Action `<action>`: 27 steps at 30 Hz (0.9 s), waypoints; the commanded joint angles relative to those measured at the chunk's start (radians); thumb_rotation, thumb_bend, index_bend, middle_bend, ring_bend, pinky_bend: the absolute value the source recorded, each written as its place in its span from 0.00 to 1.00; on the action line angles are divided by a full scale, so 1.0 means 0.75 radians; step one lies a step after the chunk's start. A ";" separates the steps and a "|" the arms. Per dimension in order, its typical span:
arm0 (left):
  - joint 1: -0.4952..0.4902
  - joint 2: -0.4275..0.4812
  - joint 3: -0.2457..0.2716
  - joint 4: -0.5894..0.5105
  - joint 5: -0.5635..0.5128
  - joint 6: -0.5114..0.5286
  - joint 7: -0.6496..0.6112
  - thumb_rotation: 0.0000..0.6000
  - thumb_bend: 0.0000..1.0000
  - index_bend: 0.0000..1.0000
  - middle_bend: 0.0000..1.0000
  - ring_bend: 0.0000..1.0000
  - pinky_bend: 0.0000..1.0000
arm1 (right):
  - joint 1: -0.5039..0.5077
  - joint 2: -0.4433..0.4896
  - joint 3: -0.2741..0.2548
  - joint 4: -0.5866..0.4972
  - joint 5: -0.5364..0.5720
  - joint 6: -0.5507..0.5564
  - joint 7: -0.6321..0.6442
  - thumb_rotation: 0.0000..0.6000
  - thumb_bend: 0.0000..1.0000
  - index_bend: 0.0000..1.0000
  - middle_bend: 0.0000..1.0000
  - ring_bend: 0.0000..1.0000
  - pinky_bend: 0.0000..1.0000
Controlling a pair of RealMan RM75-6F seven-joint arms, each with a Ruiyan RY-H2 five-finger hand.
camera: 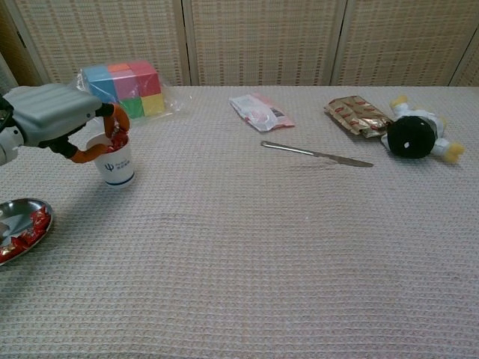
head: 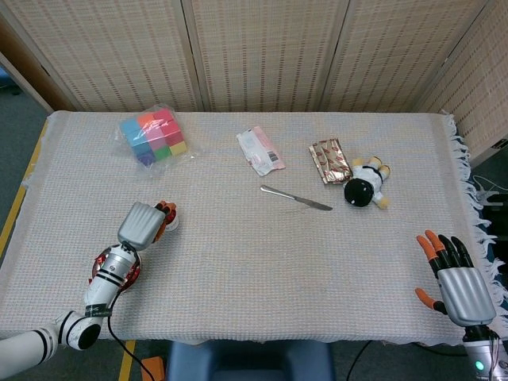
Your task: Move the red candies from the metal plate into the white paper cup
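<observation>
The white paper cup (camera: pixel 116 166) stands at the left of the table with red candies inside. My left hand (camera: pixel 54 112) is over it, fingertips dipped into its mouth and pinching a red candy (camera: pixel 118 134). In the head view that hand (head: pixel 141 225) hides most of the cup (head: pixel 171 220). The metal plate (camera: pixel 13 208) lies near the front left edge and carries several red candies (camera: pixel 27 230); in the head view my left forearm covers much of this plate (head: pixel 97 278). My right hand (head: pixel 454 279) hangs open off the table's right front corner, holding nothing.
A bag of coloured blocks (camera: pixel 123 88) lies behind the cup. Further right are a pink packet (head: pixel 260 151), a table knife (head: pixel 295 198), a foil packet (head: pixel 329 160) and a black plush toy (head: pixel 365 184).
</observation>
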 commanded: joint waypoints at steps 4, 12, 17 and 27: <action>0.028 0.052 0.022 -0.055 0.019 0.045 -0.023 1.00 0.46 0.20 0.23 0.88 1.00 | -0.005 0.006 -0.004 0.002 -0.008 0.007 0.011 1.00 0.12 0.00 0.00 0.00 0.00; 0.027 0.063 0.031 -0.063 -0.018 0.025 -0.004 1.00 0.46 0.21 0.29 0.88 1.00 | -0.010 0.011 -0.007 -0.001 -0.027 0.024 0.022 1.00 0.12 0.00 0.00 0.00 0.00; 0.030 0.071 0.049 -0.071 0.006 0.034 -0.030 1.00 0.45 0.16 0.28 0.88 1.00 | -0.007 0.010 -0.004 0.001 -0.017 0.013 0.022 1.00 0.11 0.00 0.00 0.00 0.00; 0.084 0.152 0.088 -0.180 0.089 0.141 -0.090 1.00 0.42 0.15 0.21 0.88 1.00 | -0.008 0.009 -0.007 0.000 -0.022 0.014 0.019 1.00 0.11 0.00 0.00 0.00 0.00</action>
